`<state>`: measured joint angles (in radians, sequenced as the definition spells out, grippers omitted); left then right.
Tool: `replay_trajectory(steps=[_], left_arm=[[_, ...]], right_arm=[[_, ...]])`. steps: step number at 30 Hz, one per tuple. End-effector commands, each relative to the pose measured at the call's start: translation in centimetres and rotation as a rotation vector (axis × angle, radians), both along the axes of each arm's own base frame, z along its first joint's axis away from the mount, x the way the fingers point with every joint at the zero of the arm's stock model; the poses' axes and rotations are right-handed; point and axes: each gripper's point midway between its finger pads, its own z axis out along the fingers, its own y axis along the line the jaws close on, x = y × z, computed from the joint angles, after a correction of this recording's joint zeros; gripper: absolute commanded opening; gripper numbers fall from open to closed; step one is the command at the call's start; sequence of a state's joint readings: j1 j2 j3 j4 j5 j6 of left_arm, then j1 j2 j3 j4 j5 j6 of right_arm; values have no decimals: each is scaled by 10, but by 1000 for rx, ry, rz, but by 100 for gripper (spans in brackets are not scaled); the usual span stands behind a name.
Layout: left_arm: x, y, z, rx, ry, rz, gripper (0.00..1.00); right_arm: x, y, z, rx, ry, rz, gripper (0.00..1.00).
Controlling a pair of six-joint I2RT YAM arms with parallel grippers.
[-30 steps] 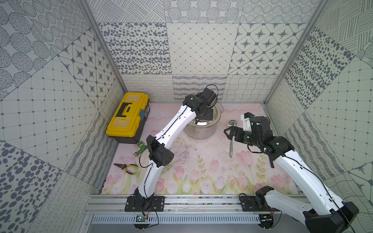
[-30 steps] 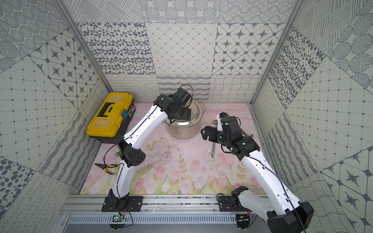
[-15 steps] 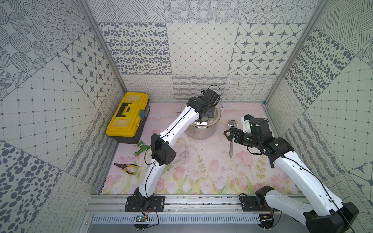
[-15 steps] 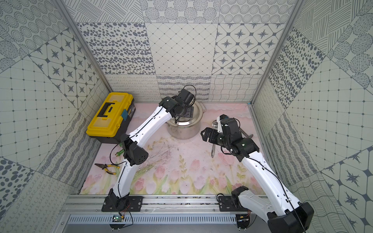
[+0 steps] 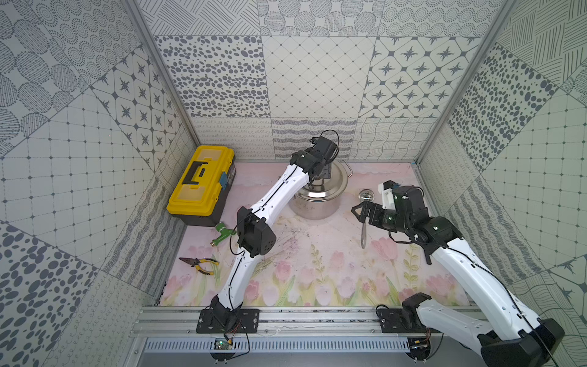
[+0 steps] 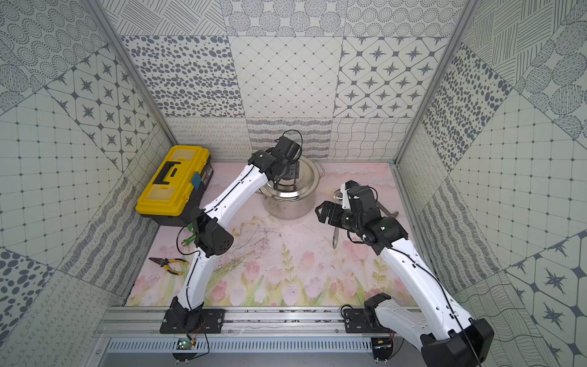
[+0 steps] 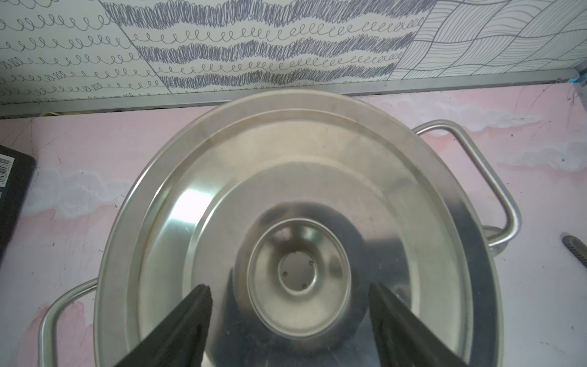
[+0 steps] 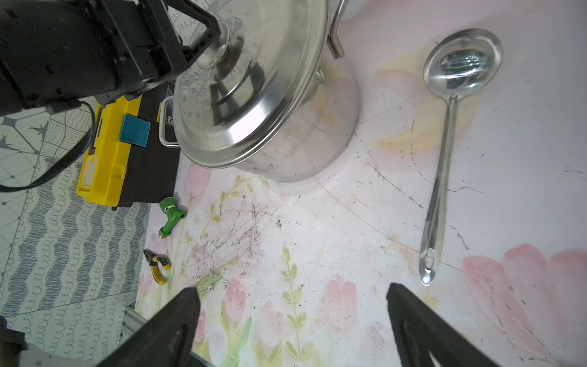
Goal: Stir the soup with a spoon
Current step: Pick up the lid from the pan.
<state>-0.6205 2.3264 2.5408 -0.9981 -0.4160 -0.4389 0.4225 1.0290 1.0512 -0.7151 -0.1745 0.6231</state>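
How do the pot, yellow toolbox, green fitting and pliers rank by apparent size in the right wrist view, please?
1. pot
2. yellow toolbox, partly hidden
3. green fitting and pliers, about alike

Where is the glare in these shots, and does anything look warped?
Left wrist view: a white glare patch sits on the pot lid. Right wrist view: the ladle bowl mirrors its surroundings, and wide-angle distortion makes the pot appear to lean. In both top views: light is even, shadows faint, corner posts splay outward.
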Motion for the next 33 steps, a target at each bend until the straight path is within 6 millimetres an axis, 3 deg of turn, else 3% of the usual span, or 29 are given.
replay_trajectory(steps=[1, 11, 21, 33], left_arm=[[10, -5, -2, -37, -17, -9, 81], [16, -12, -11, -55, -17, -19, 83], [18, -15, -22, -51, 1, -25, 75], [10, -5, -39, 16, 59, -20, 63]], right_arm=[[2, 1, 3, 13, -15, -11, 97], [6, 4, -1, 20, 5, -12, 97], [7, 4, -4, 15, 11, -15, 97], [12, 5, -5, 18, 6, -24, 97]])
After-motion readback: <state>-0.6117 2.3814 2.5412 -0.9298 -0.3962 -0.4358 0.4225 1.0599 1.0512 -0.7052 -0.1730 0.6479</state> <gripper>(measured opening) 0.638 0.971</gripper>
